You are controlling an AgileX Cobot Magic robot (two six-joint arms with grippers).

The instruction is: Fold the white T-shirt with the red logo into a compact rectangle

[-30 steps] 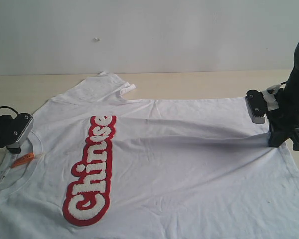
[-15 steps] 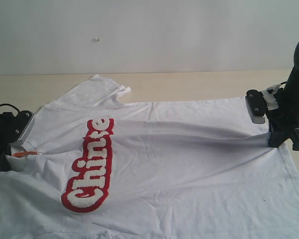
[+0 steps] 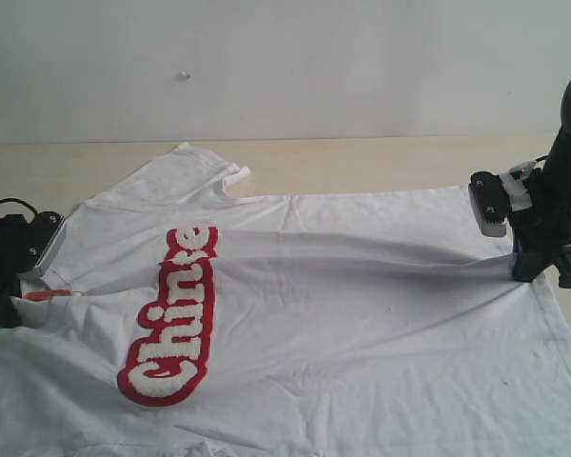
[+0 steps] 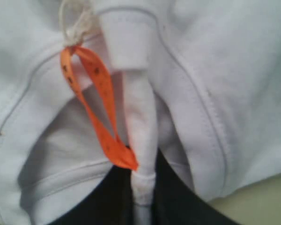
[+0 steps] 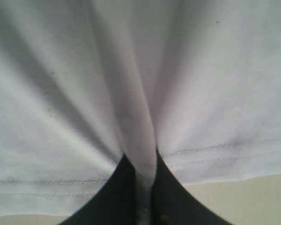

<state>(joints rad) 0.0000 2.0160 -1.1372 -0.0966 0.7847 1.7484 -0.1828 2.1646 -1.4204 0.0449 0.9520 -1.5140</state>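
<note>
Spread chest-up over a pale wooden tabletop [image 3: 362,152], in front of a plain white wall [image 3: 285,57]: a large white short-sleeved cotton T-shirt [image 3: 362,324], collar toward the left of the exterior view, hem toward the right. Across the chest, a long strip of fuzzy white bubble lettering [image 3: 168,324] thickly outlined in red, readable as "Chine", its far end buckled into a crease. One short sleeve [image 3: 195,171] flat on the table, toward the wall. A taut ridge of cloth drawn across the shirt from collar side to hem side, between the two arms.

Black left gripper [image 4: 143,197] at the neckline, closed tight on a narrow pinched ridge of the ribbed collar, fabric squeezed between the dark fingers [image 4: 107,206]. Small orange ribbon neck tag [image 4: 100,112] looped just beside that pinch, touching the ridge at one end.

Black right gripper [image 5: 144,187] at the hem, likewise clamped on a thin fold of the stitched edge, cloth gathered into a ridge there. Near part of the shirt cut off by the bottom edge of the exterior view.
</note>
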